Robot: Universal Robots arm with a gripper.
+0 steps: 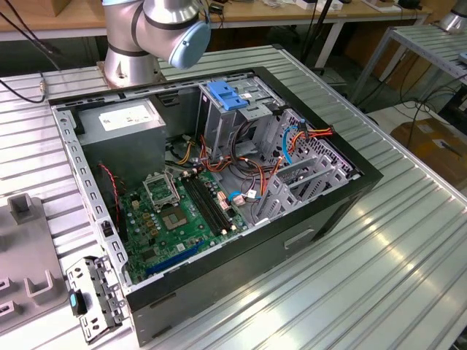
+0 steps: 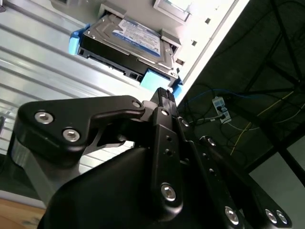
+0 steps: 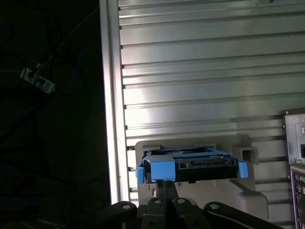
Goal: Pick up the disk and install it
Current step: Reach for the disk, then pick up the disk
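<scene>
The disk (image 2: 138, 36) is a flat silver drive with a white and blue label and blue plastic brackets at its ends. It rests in a grey holder (image 3: 245, 188) at the edge of the ribbed metal table (image 3: 200, 71). In the first wrist view its connector edge (image 3: 190, 164) faces me. My gripper (image 3: 166, 183) hangs over the disk, its two black fingers pressed together with nothing between them. In the second wrist view the gripper (image 2: 163, 94) looks close to one blue bracket corner (image 2: 155, 78); whether it touches is unclear.
An open computer case (image 1: 241, 182) lies on the table, with a blue latch plate (image 1: 228, 96) on its drive cage and a grey power supply box (image 1: 120, 120). Its rear panel (image 3: 296, 143) stands beside the holder. Beyond the table edge (image 3: 112, 95) lie dark floor and cables.
</scene>
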